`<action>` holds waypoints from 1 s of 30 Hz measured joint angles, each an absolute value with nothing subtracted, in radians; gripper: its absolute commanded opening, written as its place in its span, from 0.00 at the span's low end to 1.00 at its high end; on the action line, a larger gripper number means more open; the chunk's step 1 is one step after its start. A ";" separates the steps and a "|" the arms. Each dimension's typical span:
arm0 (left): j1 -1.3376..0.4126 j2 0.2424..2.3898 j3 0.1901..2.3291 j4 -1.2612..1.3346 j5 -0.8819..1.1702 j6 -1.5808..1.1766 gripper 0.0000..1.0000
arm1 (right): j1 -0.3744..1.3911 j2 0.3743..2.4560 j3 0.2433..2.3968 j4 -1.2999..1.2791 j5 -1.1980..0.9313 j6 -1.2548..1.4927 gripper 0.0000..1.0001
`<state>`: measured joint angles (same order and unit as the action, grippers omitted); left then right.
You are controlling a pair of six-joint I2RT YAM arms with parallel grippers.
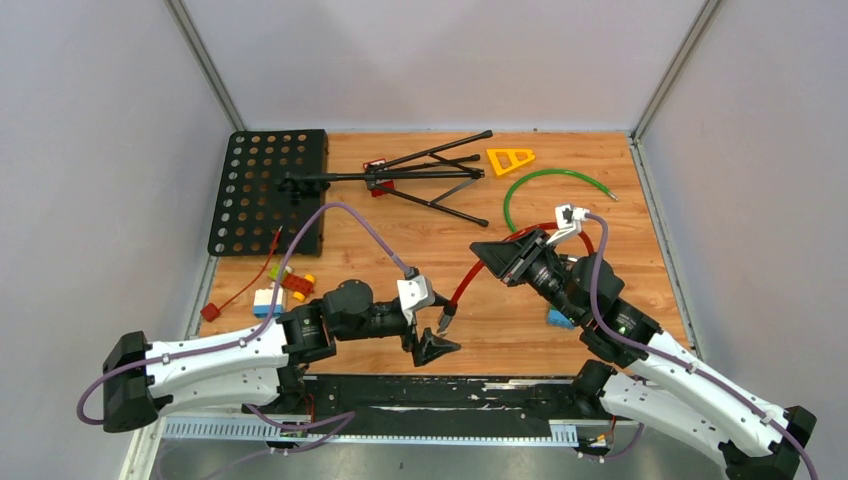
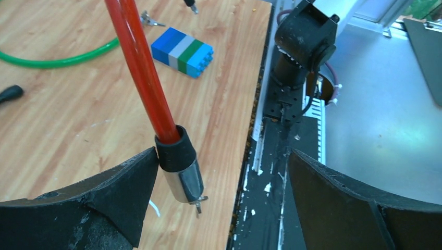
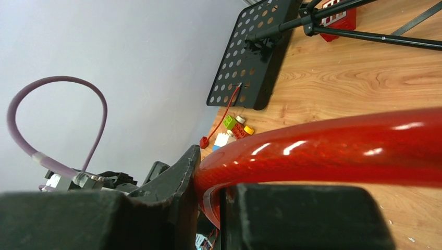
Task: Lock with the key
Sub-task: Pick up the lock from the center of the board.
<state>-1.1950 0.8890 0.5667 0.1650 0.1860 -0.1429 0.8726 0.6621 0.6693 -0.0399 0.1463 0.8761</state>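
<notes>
Cable lock pinched in right tool, metal end close-up from left wrist

The red cable is cut off by the right wrist view's edge. From above, part of it is hidden behind the right hand.

No legible text, label, brand, number or sign in any of the 3 views.

The red brick has white marks on its face, too blurred to read as characters.
</notes>
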 measured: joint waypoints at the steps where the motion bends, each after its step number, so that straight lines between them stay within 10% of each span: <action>1: -1.195 0.891 0.558 0.171 0.196 -0.156 1.00 | 0.873 0.662 0.668 -0.040 0.146 0.876 0.00; 30: -1.182 0.893 0.554 0.167 0.313 -0.235 1.00 | 0.873 0.647 0.668 -0.044 0.148 0.877 0.00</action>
<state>-1.1824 0.8928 0.5541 0.1665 0.3126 -0.2352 0.8726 0.6472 0.6678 -0.0441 0.1478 0.8768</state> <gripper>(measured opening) 1.000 0.157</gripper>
